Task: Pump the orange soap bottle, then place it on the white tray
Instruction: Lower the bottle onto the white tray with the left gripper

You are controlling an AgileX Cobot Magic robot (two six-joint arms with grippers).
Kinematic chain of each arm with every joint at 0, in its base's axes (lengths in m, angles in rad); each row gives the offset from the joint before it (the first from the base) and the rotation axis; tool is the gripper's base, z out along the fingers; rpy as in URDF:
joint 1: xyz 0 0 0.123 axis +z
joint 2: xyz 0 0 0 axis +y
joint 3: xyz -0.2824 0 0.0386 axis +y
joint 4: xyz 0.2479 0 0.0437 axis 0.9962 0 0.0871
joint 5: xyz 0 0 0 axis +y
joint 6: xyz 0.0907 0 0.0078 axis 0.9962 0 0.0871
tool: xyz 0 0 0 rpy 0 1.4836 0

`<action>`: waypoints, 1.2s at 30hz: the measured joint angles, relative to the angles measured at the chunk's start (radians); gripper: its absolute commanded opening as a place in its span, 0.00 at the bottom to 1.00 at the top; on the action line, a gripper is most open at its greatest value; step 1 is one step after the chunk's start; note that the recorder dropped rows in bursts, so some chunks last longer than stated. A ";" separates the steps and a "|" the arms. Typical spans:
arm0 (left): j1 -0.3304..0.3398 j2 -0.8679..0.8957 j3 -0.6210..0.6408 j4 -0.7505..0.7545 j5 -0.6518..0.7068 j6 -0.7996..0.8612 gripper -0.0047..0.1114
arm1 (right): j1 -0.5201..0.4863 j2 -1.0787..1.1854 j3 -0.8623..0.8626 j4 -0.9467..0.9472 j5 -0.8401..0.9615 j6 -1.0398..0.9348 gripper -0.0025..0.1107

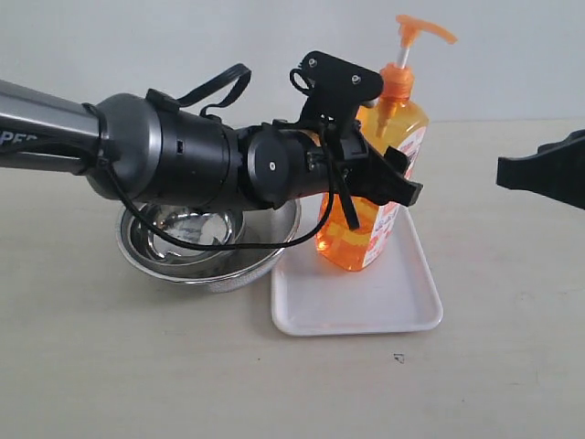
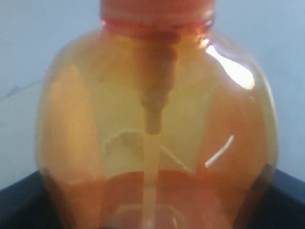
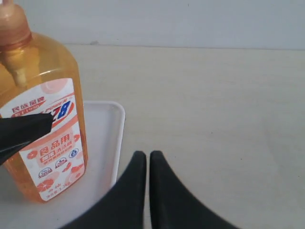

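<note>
The orange soap bottle (image 1: pixel 366 242) stands upright on the white tray (image 1: pixel 366 306), near its far left part, with its pump head up. My left gripper (image 1: pixel 388 183) reaches in from the left and is shut on the bottle's body at mid height. In the left wrist view the bottle (image 2: pixel 157 119) fills the picture, with the gripper (image 2: pixel 152 200) and its dark fingers (image 2: pixel 19 200) at both sides. One left finger (image 3: pixel 24 131) lies across the label of the bottle (image 3: pixel 43 95), which stands on the tray (image 3: pixel 102 143). My right gripper (image 3: pixel 148 155) is shut and empty, hovering right of the tray (image 1: pixel 505 172).
A round steel mesh strainer bowl (image 1: pixel 210 251) sits on the table against the tray's left side, under my left arm. A pale wall runs along the back of the beige table (image 1: pixel 512 320).
</note>
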 measured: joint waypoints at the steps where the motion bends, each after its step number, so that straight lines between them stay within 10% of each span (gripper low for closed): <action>1: 0.000 0.000 0.000 0.000 0.000 -0.006 0.08 | 0.000 0.000 0.000 0.000 -0.002 -0.002 0.02; 9: 0.000 0.000 -0.007 0.002 0.031 -0.067 0.14 | 0.000 -0.003 0.000 0.000 -0.004 -0.008 0.02; 23: -0.001 -0.007 -0.013 0.002 0.059 -0.091 0.87 | 0.000 -0.004 0.000 -0.002 -0.004 -0.014 0.02; 36: -0.001 -0.135 -0.019 0.084 0.237 -0.064 0.88 | 0.000 -0.004 0.000 -0.002 -0.006 -0.032 0.02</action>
